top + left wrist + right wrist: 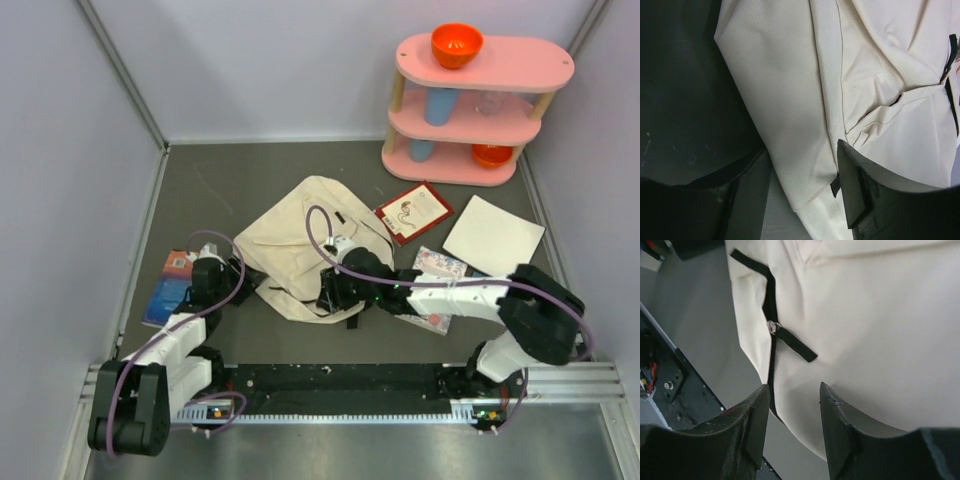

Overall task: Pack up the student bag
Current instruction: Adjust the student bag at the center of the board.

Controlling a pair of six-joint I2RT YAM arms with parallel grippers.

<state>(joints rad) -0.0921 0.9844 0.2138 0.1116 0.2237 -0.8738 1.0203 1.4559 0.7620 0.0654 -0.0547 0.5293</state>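
The student bag (300,232), a soft cream canvas backpack with black straps, lies crumpled flat in the middle of the table. My left gripper (243,272) is at its left edge. In the left wrist view it (800,167) stands open astride a fold of the bag (790,100), with the right finger (856,190) against the cloth. My right gripper (328,297) hangs over the bag's near edge. In the right wrist view it (793,390) is open above the cream cloth (875,330) and a black strap (771,305), gripping nothing.
A blue book (168,285) lies left of the left arm. A red card (413,212), a white sheet (493,236) and a printed booklet (437,268) lie right of the bag. A pink shelf (520,65) with orange bowls and blue cups stands at the back right.
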